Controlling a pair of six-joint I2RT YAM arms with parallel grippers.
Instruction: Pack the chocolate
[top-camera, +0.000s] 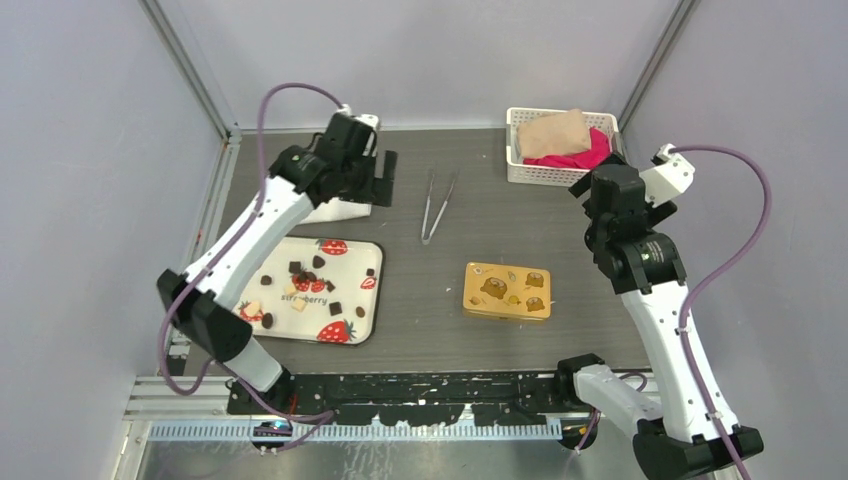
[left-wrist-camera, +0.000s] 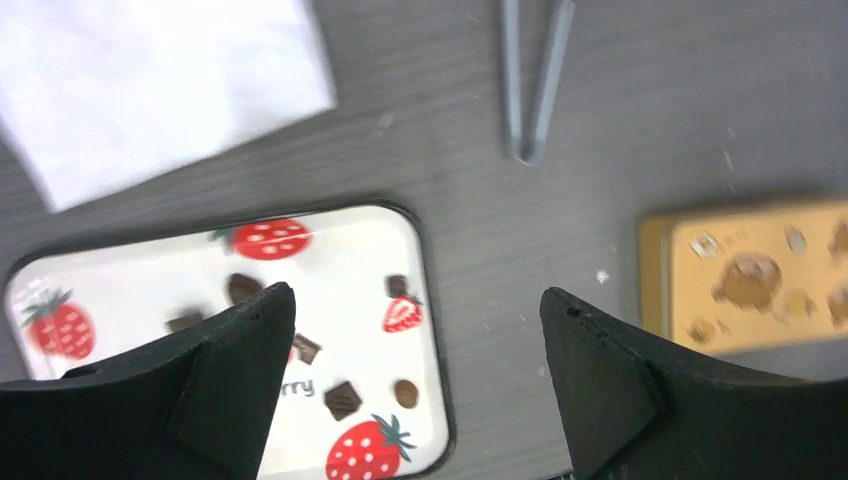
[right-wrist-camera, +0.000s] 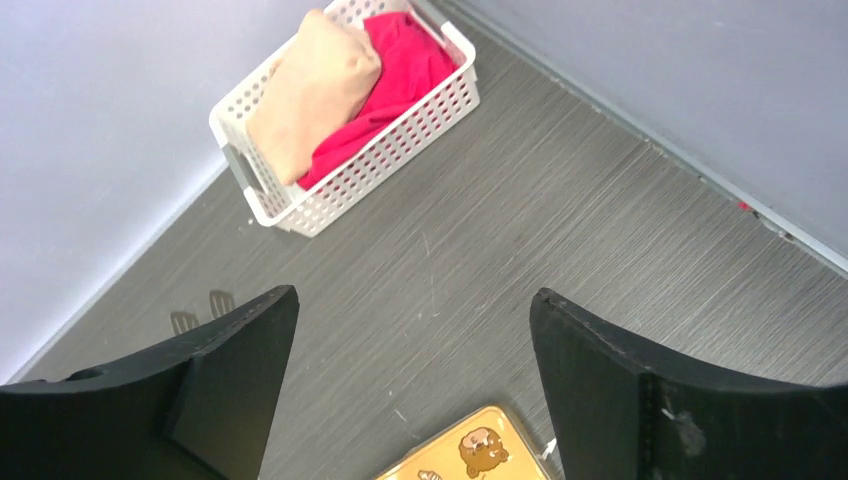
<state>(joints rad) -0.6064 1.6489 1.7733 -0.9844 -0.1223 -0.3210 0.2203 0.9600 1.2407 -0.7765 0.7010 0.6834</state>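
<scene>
The chocolate (top-camera: 296, 267) is several small dark brown and cream pieces scattered on a white strawberry-print tray (top-camera: 345, 275) at the near left. The left wrist view shows a dark square piece (left-wrist-camera: 341, 399) and a round piece (left-wrist-camera: 405, 392) on the tray (left-wrist-camera: 360, 250). My left gripper (top-camera: 378, 178) is open and empty, raised behind the tray; its jaws (left-wrist-camera: 415, 300) are wide apart. My right gripper (top-camera: 585, 190) is open and empty, raised near the basket, with its jaws (right-wrist-camera: 412, 295) wide apart. A golden-yellow bear-print tin lid (top-camera: 507, 291) lies at centre right.
Metal tweezers (top-camera: 437, 205) lie on the table's middle, and also show in the left wrist view (left-wrist-camera: 530, 80). A white basket (top-camera: 515, 150) with red and tan cloth stands at the back right. A white sheet (left-wrist-camera: 150, 80) lies behind the tray. Grey walls enclose the table.
</scene>
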